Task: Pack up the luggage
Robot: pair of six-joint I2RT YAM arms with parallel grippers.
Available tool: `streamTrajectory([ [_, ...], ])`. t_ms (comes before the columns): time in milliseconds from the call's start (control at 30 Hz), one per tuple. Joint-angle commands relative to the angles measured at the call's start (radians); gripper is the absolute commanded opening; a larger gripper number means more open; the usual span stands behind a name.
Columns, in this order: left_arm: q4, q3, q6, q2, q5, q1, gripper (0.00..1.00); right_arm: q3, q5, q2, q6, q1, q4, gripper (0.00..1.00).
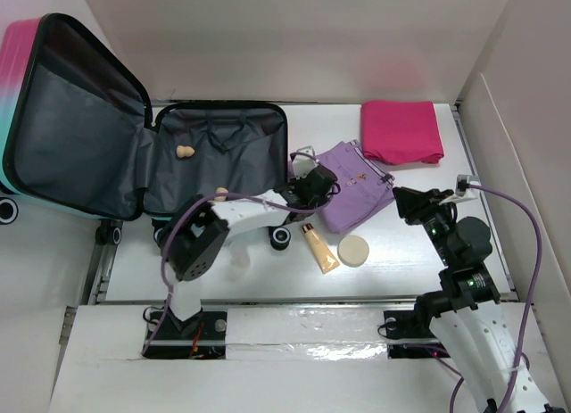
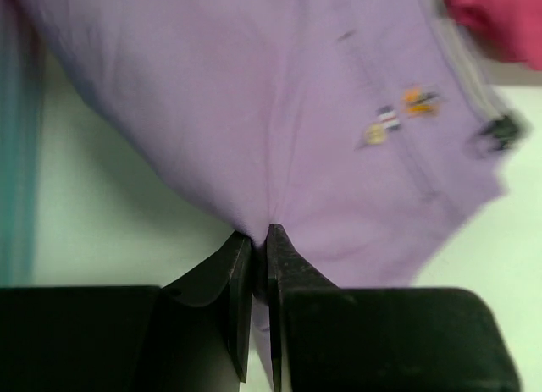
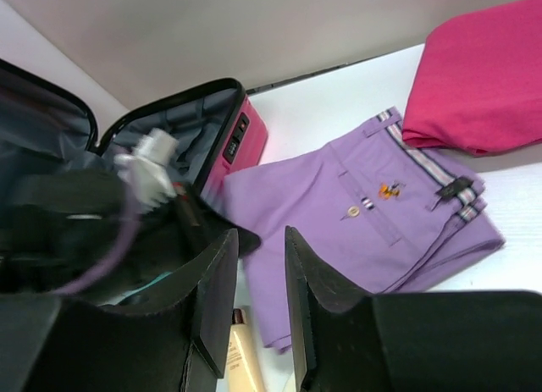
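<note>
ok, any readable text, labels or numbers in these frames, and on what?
No legible text anywhere.
Purple shorts: small embroidered emblem, no letters readable.
Dark waistband tag: too blurred.
Cream tube: any print too small to read.

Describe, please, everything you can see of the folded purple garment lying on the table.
The purple garment looks like folded lilac shorts in smooth woven cloth, with a striped waistband, a button, a small embroidered emblem and a dark tab. It lies on the white table between the open suitcase and a folded pink cloth, which its waistband corner meets or nearly meets. The left claw is shut on its edge towards the suitcase, puckering the cloth there.
</note>
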Motion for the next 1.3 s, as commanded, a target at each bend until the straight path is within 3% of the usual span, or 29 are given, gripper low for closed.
streamTrajectory([
  [0,0.062,-0.021,0.201,-0.231,-0.021,-0.004,0.00,-0.002,0.021,-0.010,-0.014,-0.010,0.045,0.35],
  [167,0.085,0.026,0.350,-0.359,0.155,0.114,0.00,-0.008,0.039,-0.012,-0.010,-0.010,0.048,0.35],
  [367,0.036,0.156,0.499,-0.382,0.410,0.296,0.00,-0.019,0.045,-0.003,-0.008,-0.010,0.063,0.35],
  [467,0.062,0.106,0.559,-0.451,0.534,0.377,0.00,-0.017,0.041,0.002,-0.010,-0.010,0.064,0.35],
  [633,0.134,-0.050,0.631,-0.549,0.679,0.632,0.00,-0.016,0.028,0.003,-0.008,-0.010,0.063,0.36],
  [867,0.175,-0.181,0.686,-0.517,0.759,0.951,0.00,-0.022,0.025,0.019,-0.014,-0.010,0.077,0.36],
  [1133,0.165,-0.248,0.697,-0.378,0.639,1.011,0.00,-0.019,0.024,0.039,-0.022,-0.010,0.075,0.36],
  [1233,0.128,-0.253,0.654,-0.344,0.596,1.031,0.22,-0.023,0.047,0.040,-0.024,-0.010,0.075,0.37],
  [1267,0.110,-0.241,0.634,-0.342,0.522,1.031,0.48,-0.026,0.050,0.045,-0.025,-0.010,0.081,0.37],
])
